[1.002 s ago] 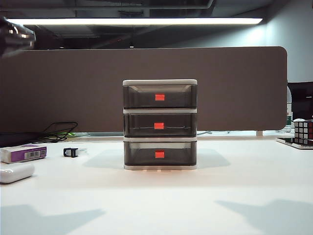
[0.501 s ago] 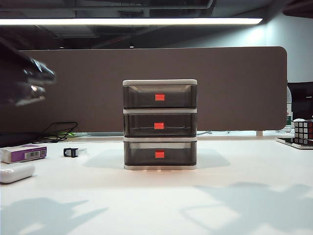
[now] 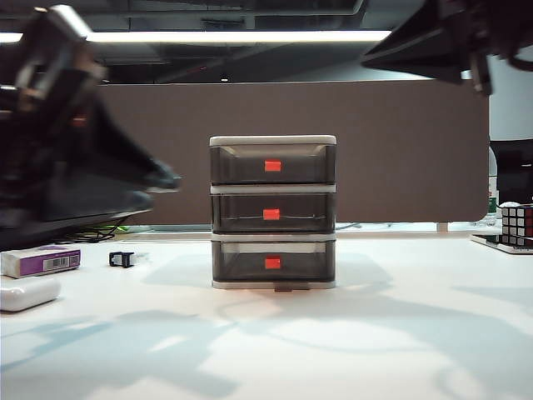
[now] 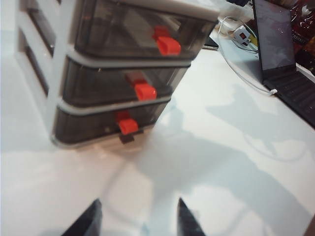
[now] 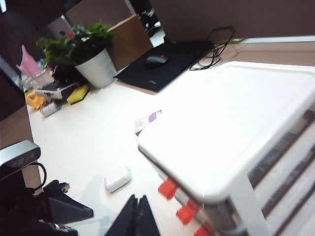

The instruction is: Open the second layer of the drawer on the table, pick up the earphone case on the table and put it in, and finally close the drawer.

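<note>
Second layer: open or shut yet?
Shut. The second layer sits flush with the trays above and below in the drawer; same in the left wrist view.

Both grippers black. Left gripper (image 4: pixel 138 221): two dark tapering fingers (image 4: pixel 88 222) with pointed tips. Right gripper (image 5: pixel 135 216): slim black fingers, wedge-shaped. Bulky dark arm bodies, blurred, with a pale grey housing atop the left.

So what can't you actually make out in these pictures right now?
- Left gripper: exterior view shows only a dark blur; the left wrist view's edge cuts off all but the tips of its open fingers.
- Right gripper: exterior view's top edge cuts it off; in the right wrist view the fingers look pressed together.
- Earphone case: exterior view's left edge crops it.
- Drawer: smoky trays hide any contents; blurred in the right wrist view.
</note>
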You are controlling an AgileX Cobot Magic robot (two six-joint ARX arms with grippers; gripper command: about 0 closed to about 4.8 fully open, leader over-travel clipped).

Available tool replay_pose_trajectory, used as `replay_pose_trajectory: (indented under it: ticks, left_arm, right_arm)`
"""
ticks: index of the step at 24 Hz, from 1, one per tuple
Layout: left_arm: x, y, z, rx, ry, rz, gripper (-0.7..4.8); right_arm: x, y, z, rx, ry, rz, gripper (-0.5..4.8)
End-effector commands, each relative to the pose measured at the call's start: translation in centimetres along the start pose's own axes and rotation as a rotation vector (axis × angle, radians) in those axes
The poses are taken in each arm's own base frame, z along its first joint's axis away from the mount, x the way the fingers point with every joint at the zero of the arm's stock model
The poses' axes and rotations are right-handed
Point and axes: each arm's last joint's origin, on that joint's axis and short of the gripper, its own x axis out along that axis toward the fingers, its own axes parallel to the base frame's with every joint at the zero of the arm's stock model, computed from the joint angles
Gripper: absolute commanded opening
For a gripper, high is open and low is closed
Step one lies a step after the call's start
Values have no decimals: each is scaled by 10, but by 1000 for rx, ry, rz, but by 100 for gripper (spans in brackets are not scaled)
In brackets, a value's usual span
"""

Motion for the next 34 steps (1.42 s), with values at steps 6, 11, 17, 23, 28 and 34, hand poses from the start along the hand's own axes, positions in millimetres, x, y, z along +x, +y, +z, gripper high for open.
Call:
replay_pose_trajectory:
  ticks: [6,11,17,23,28,34]
  left_arm:
    - [39,-38,-10,124,-132,19,184]
    - [70,-67,-20,209,-123,94,184]
    - [96,-72,-24,210,-129,178,185]
    - [99,-69,-22,204,-166,287,186]
    - [114,-71,-22,241,-168,322,248]
    - [124,-66,-34,263,-155,420,341]
  right_arm:
    - [42,-15,20,-35,26,51,-5]
    - [70,-26,19,-23,68,75,-5]
    - [87,-24,16,-67,99,124,-5]
    - [98,-28,7,-94,122,130,-5]
    - [108,-36,4,-93,143,137,-5]
    - [112,-39,4,-103,144,137,-5]
